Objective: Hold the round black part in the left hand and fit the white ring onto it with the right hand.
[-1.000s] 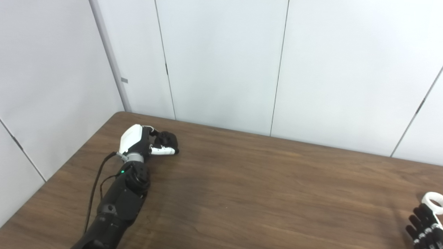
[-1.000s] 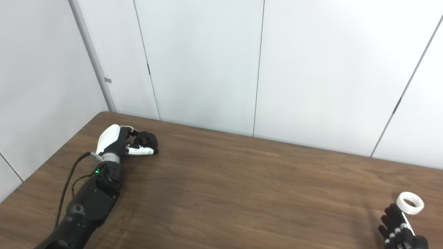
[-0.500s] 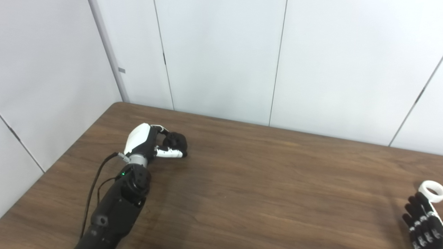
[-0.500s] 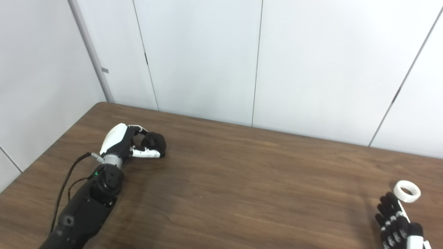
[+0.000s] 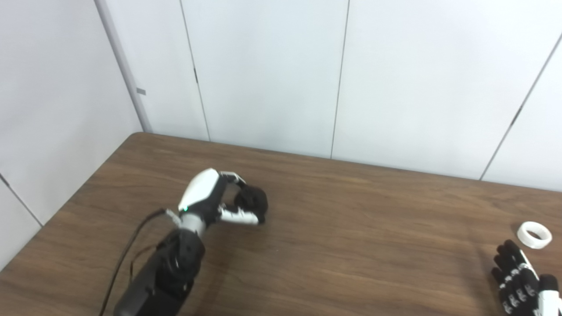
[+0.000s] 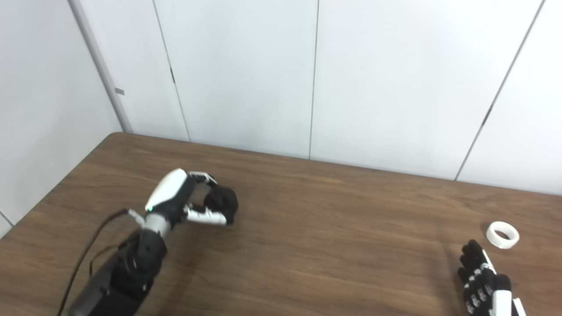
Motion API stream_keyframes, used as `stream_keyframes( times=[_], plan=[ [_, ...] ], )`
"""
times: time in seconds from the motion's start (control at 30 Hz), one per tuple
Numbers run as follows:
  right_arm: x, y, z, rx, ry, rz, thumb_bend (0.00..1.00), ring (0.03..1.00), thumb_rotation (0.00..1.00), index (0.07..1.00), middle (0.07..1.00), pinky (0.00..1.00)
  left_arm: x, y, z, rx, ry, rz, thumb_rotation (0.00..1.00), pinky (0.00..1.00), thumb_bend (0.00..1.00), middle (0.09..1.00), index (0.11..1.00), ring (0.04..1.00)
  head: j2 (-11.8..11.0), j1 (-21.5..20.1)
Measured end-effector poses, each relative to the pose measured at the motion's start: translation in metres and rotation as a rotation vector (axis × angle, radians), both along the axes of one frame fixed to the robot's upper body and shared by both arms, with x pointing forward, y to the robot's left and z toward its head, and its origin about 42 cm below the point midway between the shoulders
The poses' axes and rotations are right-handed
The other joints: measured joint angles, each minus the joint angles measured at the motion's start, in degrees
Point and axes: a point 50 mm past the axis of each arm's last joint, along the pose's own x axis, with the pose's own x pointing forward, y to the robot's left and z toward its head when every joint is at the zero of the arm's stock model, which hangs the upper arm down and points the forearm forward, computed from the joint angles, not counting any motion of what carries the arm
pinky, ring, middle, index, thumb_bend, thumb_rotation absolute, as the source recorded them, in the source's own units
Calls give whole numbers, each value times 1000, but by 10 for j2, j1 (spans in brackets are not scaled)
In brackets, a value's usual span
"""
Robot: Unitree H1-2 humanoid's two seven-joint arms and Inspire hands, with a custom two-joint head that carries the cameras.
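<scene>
On the brown bench [image 5: 351, 245], the left hand [image 5: 210, 199] is clamped on the round black part [image 5: 252, 202], apparently small, rigid and light. The right hand [image 6: 480, 274], fingers spread and empty, lies just short of the white ring [image 6: 502, 234]; this thin, stiff, probably slippery hoop is best pinched across its rim.

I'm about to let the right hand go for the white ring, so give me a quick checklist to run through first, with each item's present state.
1. Left hand shut on the round black part: ok.
2. White ring lying flat on the table, apart from other things: ok.
3. Right hand holding nothing, fingers apart: ok.
4. Right hand touching the white ring: not ok, its fingertips stop just short of it.
5. Bare table between the two hands: ok.
6. Black part's mating face turned toward the right hand: cannot tell, it is too dark.
</scene>
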Motion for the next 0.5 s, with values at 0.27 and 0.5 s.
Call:
stream_keyframes(
  times=[0.27,0.5],
  plan=[
    [-1,9,1,10,-1,2,641,994,1000,953,973,1000,-34,-50,-19,12,-23,-142,50,1000,518,816,486,922,10,-26],
    [-5,25,1,47,6,5,636,1000,1000,965,982,1000,-60,-77,-35,25,-27,-205,52,1000,517,819,487,921,21,-53]
  ],
)
